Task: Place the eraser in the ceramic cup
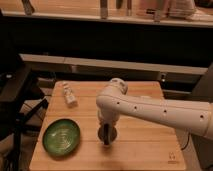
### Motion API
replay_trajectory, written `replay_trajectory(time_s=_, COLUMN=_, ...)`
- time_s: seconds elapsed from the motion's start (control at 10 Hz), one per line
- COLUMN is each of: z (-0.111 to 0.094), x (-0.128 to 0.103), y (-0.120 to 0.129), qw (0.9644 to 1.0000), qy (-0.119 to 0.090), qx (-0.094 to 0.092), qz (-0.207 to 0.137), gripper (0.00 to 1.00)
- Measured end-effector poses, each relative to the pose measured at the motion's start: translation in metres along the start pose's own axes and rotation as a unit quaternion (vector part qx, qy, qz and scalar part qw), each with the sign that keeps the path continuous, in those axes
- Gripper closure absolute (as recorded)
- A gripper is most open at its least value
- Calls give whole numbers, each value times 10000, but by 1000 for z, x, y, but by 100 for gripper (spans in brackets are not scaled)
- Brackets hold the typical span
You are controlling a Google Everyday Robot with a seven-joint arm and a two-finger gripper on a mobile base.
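Beneath the gripper (106, 136) is bare table — finger state cannot be told.

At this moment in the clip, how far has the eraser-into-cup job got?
Done: the white arm's gripper hangs above the bare table. In hand: unclear; no eraser is visible. Left: release cannot be confirmed. The green ceramic bowl and pale small object lie apart on the wooden table.

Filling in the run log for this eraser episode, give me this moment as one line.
gripper: pointing down over bare table, front centre | green bowl: front left | small pale object: back left | eraser: not discernible
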Motion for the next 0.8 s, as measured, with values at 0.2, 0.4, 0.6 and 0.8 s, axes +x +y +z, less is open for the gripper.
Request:
replay_trajectory(time_s=0.2, z=-1, x=-1, y=-3, qw=10000, qy=6, qx=15, qz=-39, gripper=34)
replay_trajectory(time_s=0.4, z=-3, x=-1, y=-3, qw=10000, qy=23, qx=12, qz=-60, gripper=20)
replay_trajectory(time_s=0.6, z=-5, x=-2, y=-5, qw=9999, qy=55, qx=10, qz=-89, gripper=20)
replay_trajectory(time_s=0.8, z=-9, x=-3, y=-7, qw=9999, qy=110, qx=10, qz=-123, gripper=20)
